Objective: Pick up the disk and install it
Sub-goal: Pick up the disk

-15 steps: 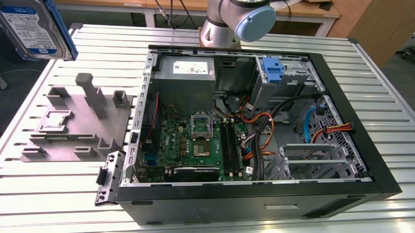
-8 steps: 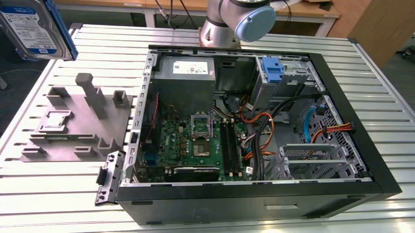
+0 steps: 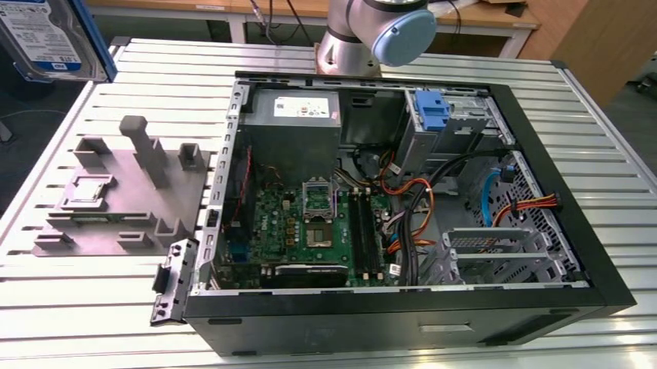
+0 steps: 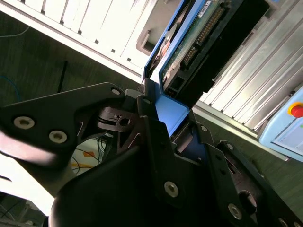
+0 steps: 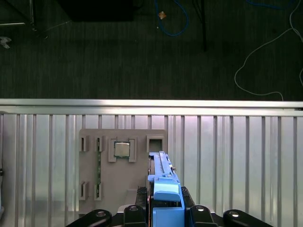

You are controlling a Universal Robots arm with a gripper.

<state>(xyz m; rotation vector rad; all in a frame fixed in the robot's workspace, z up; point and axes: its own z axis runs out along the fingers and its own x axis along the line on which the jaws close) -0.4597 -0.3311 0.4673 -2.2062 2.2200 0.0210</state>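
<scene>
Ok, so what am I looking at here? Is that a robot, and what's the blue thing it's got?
Yes, that is a robot arm, standing on a metal table. One camera sits off the arm. It sees an open computer case and, on the exterior view's left, a grey parts holder. Two more cameras ride on the arm's wrist, so they look along its tool, the part that grabs things. The tool is shut on the disk, a hard drive in a blue frame, and holds it up off the table.
</scene>
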